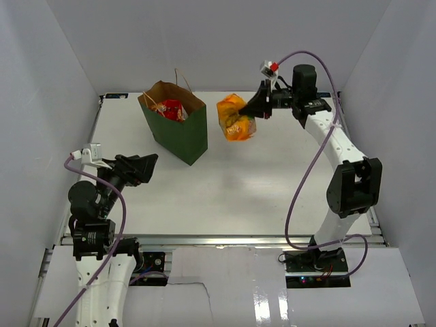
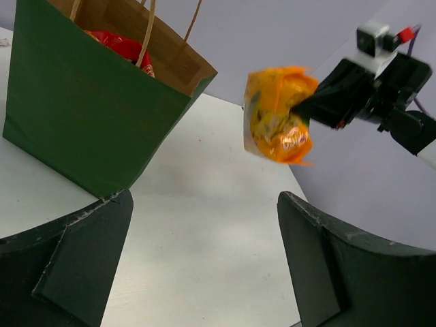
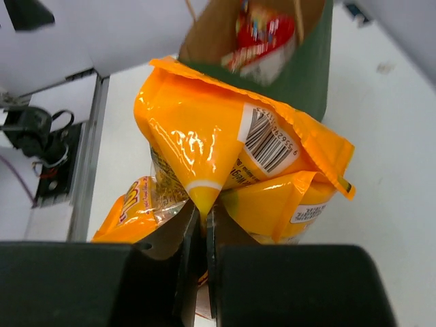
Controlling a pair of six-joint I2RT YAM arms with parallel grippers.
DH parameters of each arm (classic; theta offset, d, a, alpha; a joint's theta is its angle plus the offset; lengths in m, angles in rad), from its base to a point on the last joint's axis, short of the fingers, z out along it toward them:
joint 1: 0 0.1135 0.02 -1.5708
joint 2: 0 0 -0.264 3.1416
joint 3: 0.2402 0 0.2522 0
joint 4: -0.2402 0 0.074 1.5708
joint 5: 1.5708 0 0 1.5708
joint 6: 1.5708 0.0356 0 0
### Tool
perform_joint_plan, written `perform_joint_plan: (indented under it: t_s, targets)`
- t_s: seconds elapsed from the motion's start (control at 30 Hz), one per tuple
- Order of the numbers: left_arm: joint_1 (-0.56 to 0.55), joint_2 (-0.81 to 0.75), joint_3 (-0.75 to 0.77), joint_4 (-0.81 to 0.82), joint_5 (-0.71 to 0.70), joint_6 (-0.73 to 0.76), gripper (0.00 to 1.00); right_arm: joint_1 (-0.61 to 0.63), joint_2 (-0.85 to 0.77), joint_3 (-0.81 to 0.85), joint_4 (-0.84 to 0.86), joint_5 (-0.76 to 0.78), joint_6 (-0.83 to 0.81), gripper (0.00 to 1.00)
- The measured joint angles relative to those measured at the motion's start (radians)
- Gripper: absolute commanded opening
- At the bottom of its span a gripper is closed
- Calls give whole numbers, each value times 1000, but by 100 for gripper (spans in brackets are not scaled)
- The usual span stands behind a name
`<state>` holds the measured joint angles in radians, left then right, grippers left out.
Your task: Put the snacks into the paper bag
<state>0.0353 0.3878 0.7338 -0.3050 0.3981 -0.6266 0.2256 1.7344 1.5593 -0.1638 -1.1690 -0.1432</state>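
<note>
Orange crinkly snack bag [image 1: 235, 120] — pinched in right gripper [image 1: 257, 109] beside dark green paper bag [image 1: 182, 138]; left gripper [image 1: 150, 167] spread, empty

place: robot lab test cell | walls: plain white panels [image 1: 54, 68] along the white tabletop's [image 1: 225, 197] left, far and right edges | near edge: aluminium rail [image 1: 225, 238] | wiring: loose purple cable [image 1: 293, 204]
</note>
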Motion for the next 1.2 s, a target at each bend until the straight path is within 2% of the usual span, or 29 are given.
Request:
perform_joint_plan:
  t_s: [0.2,0.33,0.43,0.67,1.07,1.17,1.2]
  targets:
    - [0,24,0,15,4,-18,98,132,169,347,298,90,254,8]
    - [0,27,0,15,4,-21,98,233,277,542,362,161,306,8]
    - [0,27,0,19,4,-21,98,307,320,610,372,219,307,8]
    - [0,21,0,21,4,-21,98,402,366,654,377,328,259,8]
    - [0,-23,-1,17,4,-18,98,421,406,635,377,533,101,8]
    - [0,-37,-1,16,3,-17,98,421,406,600,383,558,73,17]
    - [0,-40,-1,14,3,-16,98,421,406,586,383,565,62,27]
